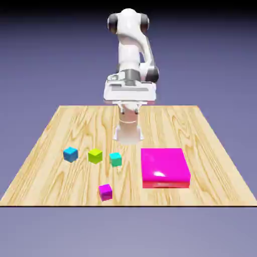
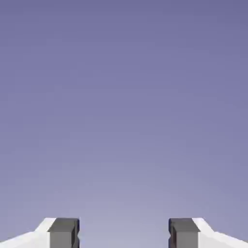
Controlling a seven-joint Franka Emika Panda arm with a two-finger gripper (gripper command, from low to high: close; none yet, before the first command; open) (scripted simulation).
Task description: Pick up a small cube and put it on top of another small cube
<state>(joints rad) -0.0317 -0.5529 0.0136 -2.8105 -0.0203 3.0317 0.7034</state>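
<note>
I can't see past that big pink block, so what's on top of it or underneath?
Nothing rests on top of the big pink block. Its underside is hidden where it sits on the wooden table.

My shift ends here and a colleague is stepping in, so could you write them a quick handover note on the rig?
Gripper: open and empty, raised above the table.
Blue cube: on the table, toward the exterior view's left. Lime-green cube and teal cube sit to its right; magenta cube is nearer the camera.
Done: no cube is stacked.
Left: pick up one small cube and set it on another.
</note>
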